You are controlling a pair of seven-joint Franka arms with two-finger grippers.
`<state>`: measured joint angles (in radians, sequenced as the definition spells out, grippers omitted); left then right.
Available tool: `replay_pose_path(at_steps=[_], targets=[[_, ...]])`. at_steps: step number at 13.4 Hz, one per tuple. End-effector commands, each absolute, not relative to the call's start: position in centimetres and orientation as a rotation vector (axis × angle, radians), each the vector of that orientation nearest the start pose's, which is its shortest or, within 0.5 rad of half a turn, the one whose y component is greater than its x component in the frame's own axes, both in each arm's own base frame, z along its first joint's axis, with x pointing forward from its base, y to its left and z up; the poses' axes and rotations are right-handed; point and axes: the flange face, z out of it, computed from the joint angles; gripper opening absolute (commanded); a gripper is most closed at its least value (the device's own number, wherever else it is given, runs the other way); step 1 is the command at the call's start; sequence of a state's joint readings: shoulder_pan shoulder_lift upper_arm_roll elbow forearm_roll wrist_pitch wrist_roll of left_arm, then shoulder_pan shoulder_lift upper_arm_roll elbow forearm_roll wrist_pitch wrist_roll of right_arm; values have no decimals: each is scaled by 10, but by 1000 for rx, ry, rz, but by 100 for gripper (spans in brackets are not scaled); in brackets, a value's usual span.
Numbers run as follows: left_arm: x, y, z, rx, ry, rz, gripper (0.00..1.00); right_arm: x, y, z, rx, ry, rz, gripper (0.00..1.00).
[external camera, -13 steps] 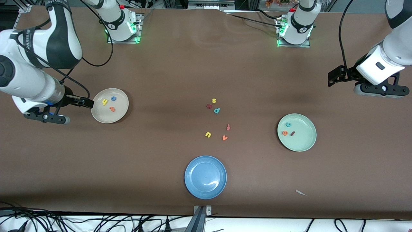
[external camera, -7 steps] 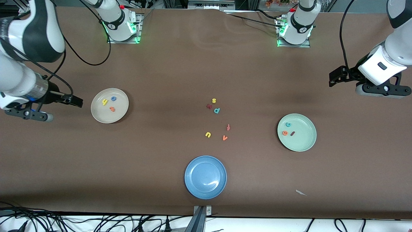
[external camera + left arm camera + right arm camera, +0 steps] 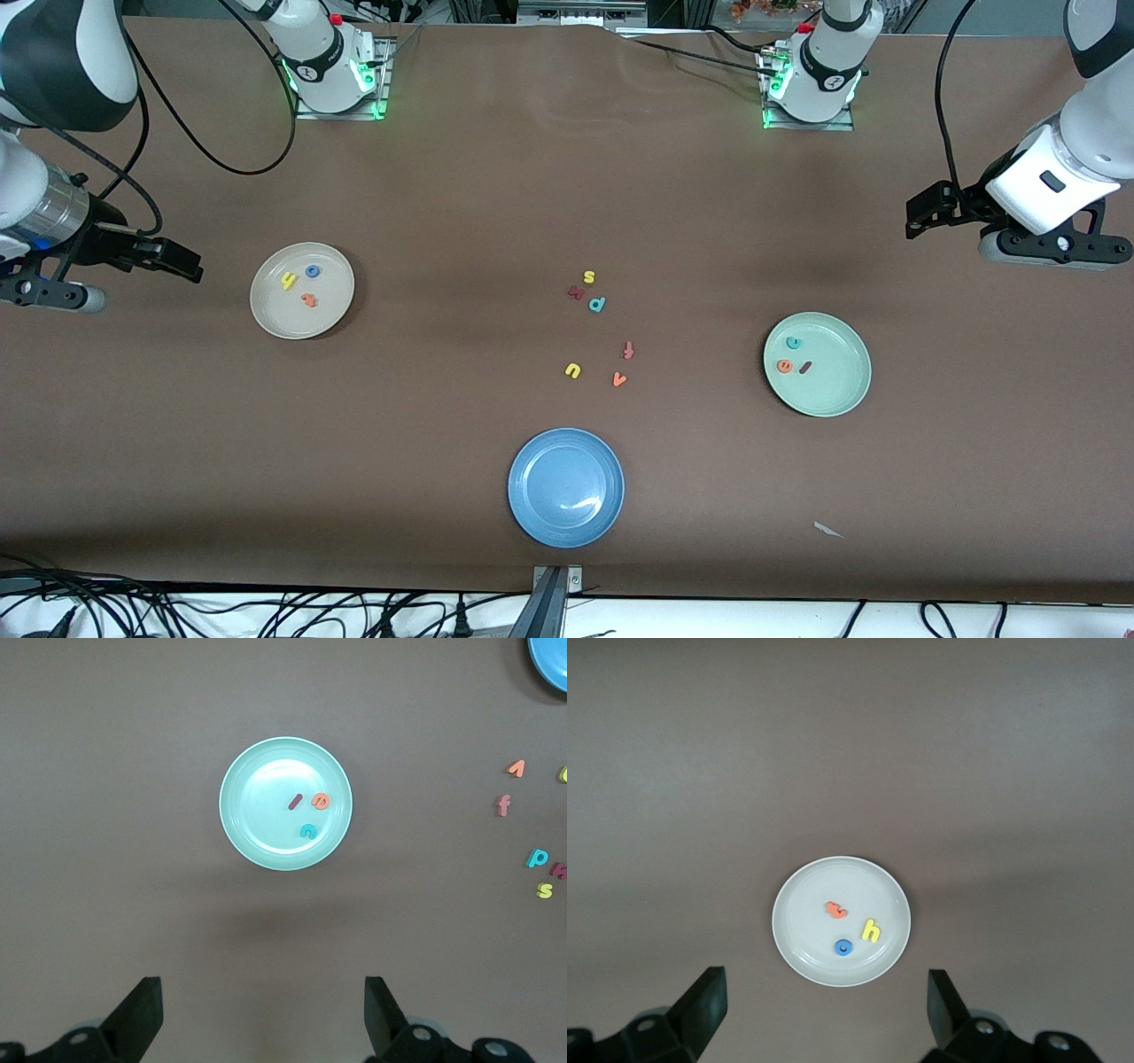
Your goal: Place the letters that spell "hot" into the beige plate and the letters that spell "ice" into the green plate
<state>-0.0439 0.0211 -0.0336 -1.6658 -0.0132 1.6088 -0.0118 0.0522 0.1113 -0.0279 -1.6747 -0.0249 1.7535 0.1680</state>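
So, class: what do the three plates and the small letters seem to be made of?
Beige plate, green plate, blue plate: smooth, probably glazed ceramic or plastic; the blue one shows a shiny highlight. Letters such as the yellow h and teal c: matte, flat-coloured, likely foam.

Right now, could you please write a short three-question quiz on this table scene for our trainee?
1. True or false: the blue plate holds a letter.
2. Which plate holds the yellow h? A) green plate B) beige plate C) blue plate
3. How many letters lie loose on the table between the plates?

Key: 1. False, nothing lies in it. 2. B, beside the blue o and orange t. 3. Six.
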Motion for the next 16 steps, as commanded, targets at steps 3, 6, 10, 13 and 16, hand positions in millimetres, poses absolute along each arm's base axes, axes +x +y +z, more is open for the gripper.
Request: replay_pose_path(at_steps=[3,6,10,13,16], targets=[[559,-43,577,-3159,107,132,100,588,11,538,-3161,197,19,100],[559,-43,576,-3161,107,135,100,584,10,546,-3160,199,-1,100],[558,-43,576,-3160,107,142,100,582,9,547,-3169,203,-19,100],[558,-42,576,-3160,105,147,100,586,14,546,-3166,212,-49,100],[558,-42,576,-3160,107,147,100,592,16,532,-3164,207,-29,100]])
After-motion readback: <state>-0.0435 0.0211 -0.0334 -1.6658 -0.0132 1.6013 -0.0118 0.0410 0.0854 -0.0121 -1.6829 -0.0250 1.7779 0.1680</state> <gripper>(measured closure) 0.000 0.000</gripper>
